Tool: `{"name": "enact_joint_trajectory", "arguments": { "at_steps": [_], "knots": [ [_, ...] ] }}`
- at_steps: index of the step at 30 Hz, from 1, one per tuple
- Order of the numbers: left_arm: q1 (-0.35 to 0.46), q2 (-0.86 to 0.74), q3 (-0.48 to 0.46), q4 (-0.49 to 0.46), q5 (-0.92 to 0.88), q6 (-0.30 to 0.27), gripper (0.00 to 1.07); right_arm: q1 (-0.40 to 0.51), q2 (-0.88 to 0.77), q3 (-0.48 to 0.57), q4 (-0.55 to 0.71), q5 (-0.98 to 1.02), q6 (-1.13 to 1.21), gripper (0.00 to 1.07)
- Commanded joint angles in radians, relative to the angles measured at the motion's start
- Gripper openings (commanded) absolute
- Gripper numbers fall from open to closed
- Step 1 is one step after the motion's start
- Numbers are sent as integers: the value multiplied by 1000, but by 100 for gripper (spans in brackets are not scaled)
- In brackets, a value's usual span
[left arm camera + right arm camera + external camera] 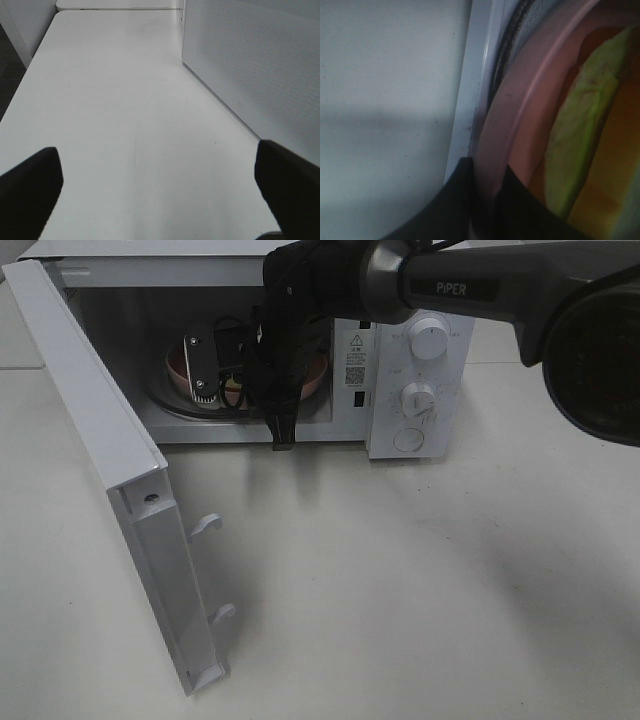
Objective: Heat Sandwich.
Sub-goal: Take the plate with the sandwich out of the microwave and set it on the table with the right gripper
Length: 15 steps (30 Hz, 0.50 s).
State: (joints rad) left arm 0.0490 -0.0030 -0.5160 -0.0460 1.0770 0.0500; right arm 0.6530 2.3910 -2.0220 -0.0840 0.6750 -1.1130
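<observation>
The microwave (pixel 300 350) stood on the white table (pixel 400 590) with its door (pixel 110 480) swung wide open. The right arm (pixel 470 285) reached into the cavity of the microwave, and the right gripper (pixel 485 200) was pressed together on the rim of the pink plate (pixel 515 115), one dark finger (pixel 447 210) outside the rim and the other inside it. The sandwich (pixel 585 135) lay on that plate inside the microwave (its green layer and orange edge showed plainly in the right wrist view). The left gripper (pixel 160 172) hung over the bare table beside the microwave's perforated outer wall (pixel 250 60), its fingers (pixel 30 180) spread wide and holding nothing.
</observation>
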Motion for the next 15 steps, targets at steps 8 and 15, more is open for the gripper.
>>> {"name": "enact_joint_trajectory", "arguments": {
  "at_steps": [8, 15],
  "knots": [
    [0, -10, 0, -7, -10, -1, 100, 14, -94, 134, -2, -91, 6, 0],
    [0, -10, 0, -7, -10, -1, 100, 24, -204, 326, -39, -272, 6, 0]
  ]
}}
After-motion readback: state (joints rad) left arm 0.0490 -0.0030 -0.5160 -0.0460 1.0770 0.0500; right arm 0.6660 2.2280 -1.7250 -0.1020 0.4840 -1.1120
